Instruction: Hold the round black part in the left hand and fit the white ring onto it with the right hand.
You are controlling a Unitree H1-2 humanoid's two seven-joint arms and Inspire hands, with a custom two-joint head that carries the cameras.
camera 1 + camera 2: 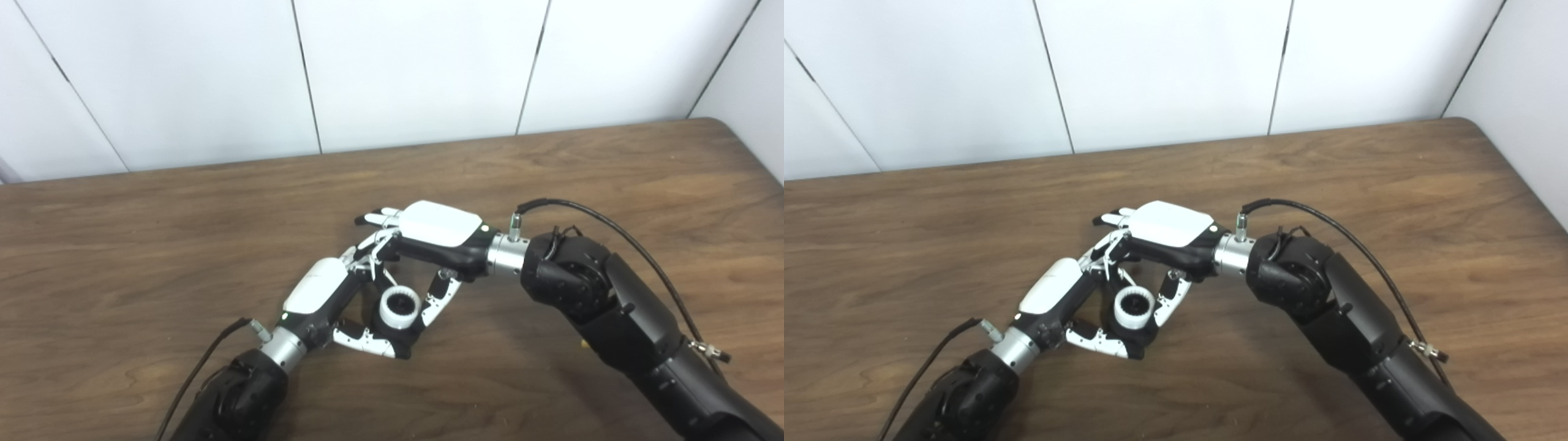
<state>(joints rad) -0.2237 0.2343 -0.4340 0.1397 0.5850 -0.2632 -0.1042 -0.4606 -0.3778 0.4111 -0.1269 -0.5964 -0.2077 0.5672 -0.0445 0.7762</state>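
White wall panels w/ dark seams stand behind a brown wood-grain counter (pixel 612 177).

Both hands meet near the counter's middle, low over the wood. The left hand (pixel 334 300) comes in from bottom left, white back plate up, its thumb (pixel 367 341) lying along the underside of the round black part (pixel 392 331). That hand is closed on the part: thumb below, fingers curled at the far side, though those fingers are mostly hidden by the other hand. Can't tell if the part touches the counter.

The white ring (pixel 400 308) sits on top of the black part, opening facing up, dark toothed interior showing inside it. How far down it's seated: can't tell.

The right hand (pixel 429 236) reaches in from the right, back plate up, fingers (pixel 376 218) stretched past the left hand's fingertips. Its thumb (pixel 442 297) angles down, just beside the ring's right side; contact w/ ring unclear, so whether it's pinching can't be told.

A black cable (pixel 612 229) loops from the right wrist.
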